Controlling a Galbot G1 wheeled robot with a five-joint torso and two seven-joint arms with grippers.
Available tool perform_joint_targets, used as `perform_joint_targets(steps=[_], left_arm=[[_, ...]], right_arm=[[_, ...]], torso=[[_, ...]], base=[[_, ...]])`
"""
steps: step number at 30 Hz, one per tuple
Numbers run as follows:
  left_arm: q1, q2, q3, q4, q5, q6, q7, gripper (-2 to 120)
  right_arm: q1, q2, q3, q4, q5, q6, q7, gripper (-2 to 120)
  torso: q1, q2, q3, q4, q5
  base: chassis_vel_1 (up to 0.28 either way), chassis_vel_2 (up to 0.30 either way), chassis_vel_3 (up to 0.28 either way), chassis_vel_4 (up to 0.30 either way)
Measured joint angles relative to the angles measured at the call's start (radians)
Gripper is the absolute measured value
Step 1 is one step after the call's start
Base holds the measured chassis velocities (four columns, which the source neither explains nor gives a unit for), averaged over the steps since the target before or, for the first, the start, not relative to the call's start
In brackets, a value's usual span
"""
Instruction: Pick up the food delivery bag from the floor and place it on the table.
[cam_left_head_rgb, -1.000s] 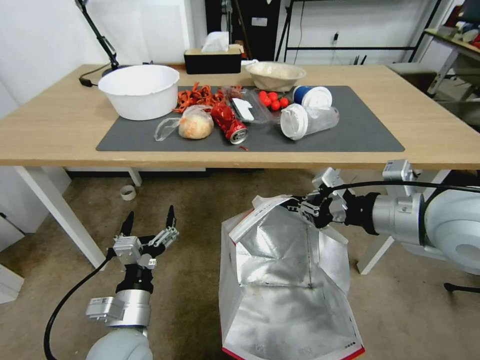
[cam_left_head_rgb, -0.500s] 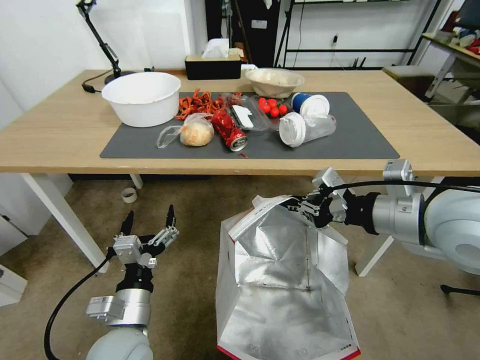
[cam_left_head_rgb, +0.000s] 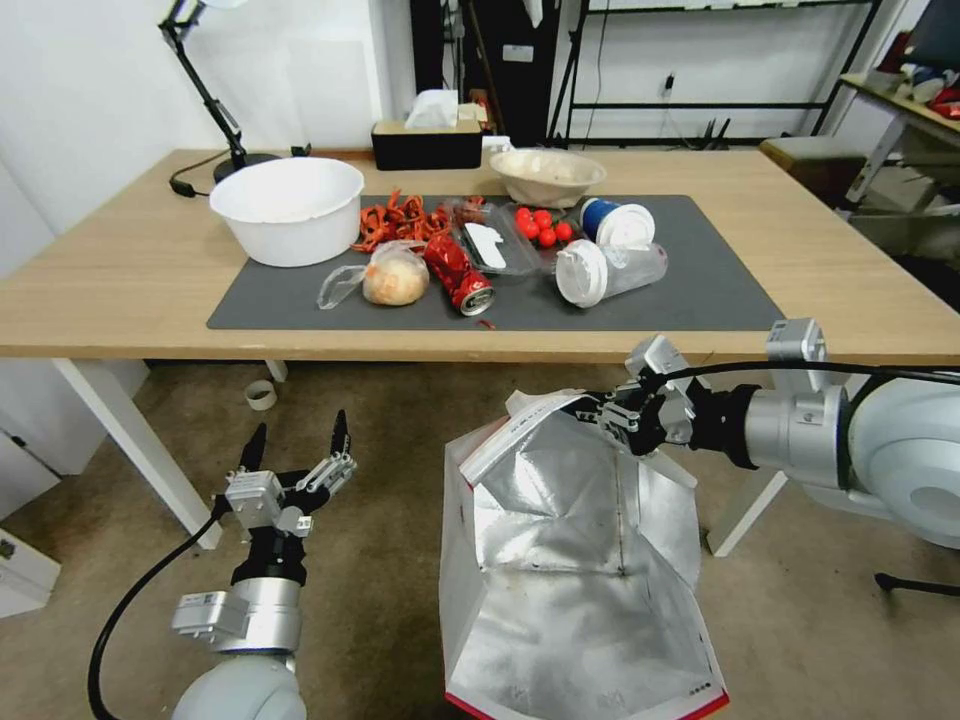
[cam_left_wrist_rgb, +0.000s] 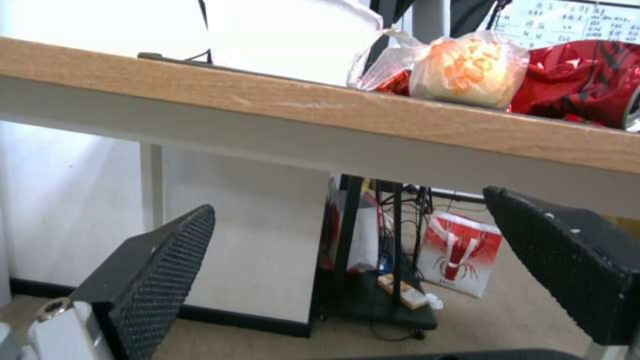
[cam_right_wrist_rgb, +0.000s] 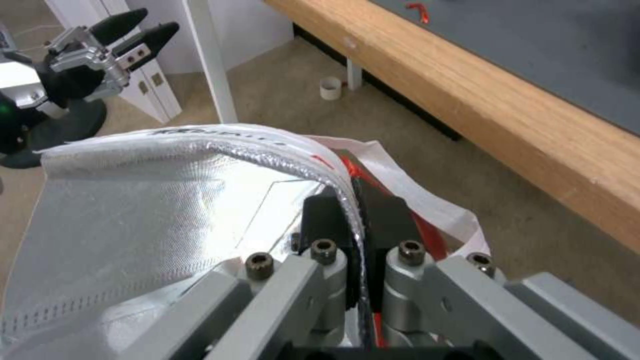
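Just below the tabletop's (cam_left_head_rgb: 130, 290) front edge, the delivery bag (cam_left_head_rgb: 570, 560) is hanging open-mouthed above the floor (cam_left_head_rgb: 400, 560), foil lining showing. The right hand (cam_left_head_rgb: 612, 412) is pinching the bag's upper rim between pressed-together fingers. Off to the left, the left hand (cam_left_head_rgb: 296, 440) is hovering low, fingers spread and holding nothing.

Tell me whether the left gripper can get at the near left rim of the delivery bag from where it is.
Probably yes. The left gripper is open, holds nothing, and hovers beside the food delivery bag, with bare floor between them. The right gripper pinches the far rim, leaving the left side free.
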Motion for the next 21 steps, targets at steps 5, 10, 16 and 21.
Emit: perform_joint_targets(steps=[5,10,16,21], left_arm=[[0.002,0.0,-0.001,0.0,0.001,0.0,0.0,100],[0.002,0.001,-0.001,-0.001,0.001,0.001,0.0,100],[0.002,0.001,-0.002,-0.002,0.002,0.002,-0.001,100],[0.002,0.001,-0.002,-0.002,0.001,0.002,-0.002,100]], right_arm=[[-0.013,0.003,0.01,0.0,0.0,0.0,0.0,0],[-0.013,0.003,0.012,0.003,0.004,0.0,0.0,0],[-0.01,0.0,0.015,0.006,0.015,-0.001,0.001,0],[-0.011,-0.005,0.022,0.013,0.027,-0.001,0.005,0]], torso=[[0.008,0.019,0.011,0.0,0.0],[0.016,0.039,0.023,0.0,0.0],[0.025,0.063,0.038,0.0,0.0],[0.034,0.085,0.051,-0.0001,0.0]], base=[[0.0,0.0,0.0,0.0],[0.0,0.0,0.0,0.0],[0.0,0.0,0.0,0.0],[0.0,0.0,0.0,0.0]])
